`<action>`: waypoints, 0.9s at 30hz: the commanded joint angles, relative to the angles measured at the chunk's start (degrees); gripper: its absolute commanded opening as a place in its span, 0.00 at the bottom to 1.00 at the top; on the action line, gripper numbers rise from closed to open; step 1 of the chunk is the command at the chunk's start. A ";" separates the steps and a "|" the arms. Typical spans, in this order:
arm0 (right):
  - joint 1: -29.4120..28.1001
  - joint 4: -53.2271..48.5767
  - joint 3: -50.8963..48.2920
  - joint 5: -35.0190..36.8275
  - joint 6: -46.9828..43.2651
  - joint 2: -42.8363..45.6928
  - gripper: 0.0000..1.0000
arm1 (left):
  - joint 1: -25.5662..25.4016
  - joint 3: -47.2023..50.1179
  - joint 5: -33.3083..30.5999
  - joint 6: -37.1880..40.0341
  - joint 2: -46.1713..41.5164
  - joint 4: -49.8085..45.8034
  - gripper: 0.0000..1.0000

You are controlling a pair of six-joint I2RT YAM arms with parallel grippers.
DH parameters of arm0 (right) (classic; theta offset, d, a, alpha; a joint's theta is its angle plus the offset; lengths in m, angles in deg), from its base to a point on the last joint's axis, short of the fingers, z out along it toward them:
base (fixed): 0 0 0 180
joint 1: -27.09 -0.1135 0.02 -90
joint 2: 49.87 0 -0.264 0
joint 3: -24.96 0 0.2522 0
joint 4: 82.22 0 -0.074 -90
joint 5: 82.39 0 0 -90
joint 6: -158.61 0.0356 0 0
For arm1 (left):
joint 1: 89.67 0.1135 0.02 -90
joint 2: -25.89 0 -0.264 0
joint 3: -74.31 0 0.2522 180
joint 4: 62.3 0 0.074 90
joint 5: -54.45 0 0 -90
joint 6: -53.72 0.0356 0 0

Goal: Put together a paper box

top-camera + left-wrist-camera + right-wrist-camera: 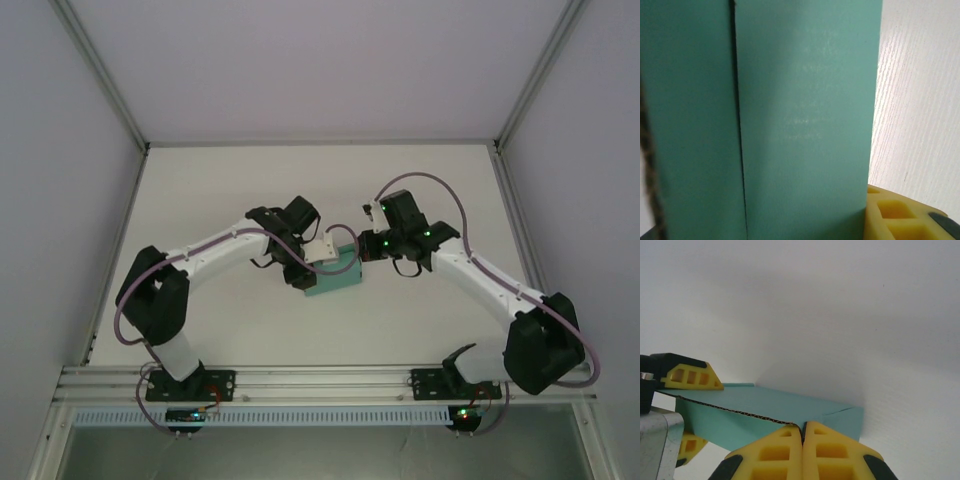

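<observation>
Paper box (771, 404), teal card, clamped by left gripper (688, 411); right gripper (802, 436) pads closed together at its edge.

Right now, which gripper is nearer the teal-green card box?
Left. Left gripper jaws clamp the teal-green card box; right gripper, jaws shut, sits at its near edge.

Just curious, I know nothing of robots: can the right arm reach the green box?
Likely yes: its gripper sits right at the box, by the near edge, with nothing between them.
</observation>
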 commanded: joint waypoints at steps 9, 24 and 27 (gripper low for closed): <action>-1.13 19.90 -17.38 -0.65 -2.39 5.38 0.00 | -0.08 -0.51 -2.97 -1.10 2.32 0.82 0.30; -4.52 29.22 -27.10 7.74 -6.14 11.35 0.00 | -0.04 -1.60 -3.48 -4.33 0.17 1.99 0.66; -5.83 23.84 -23.97 12.49 -3.67 11.87 0.00 | -0.08 -1.27 -3.30 -5.85 -1.99 2.71 0.99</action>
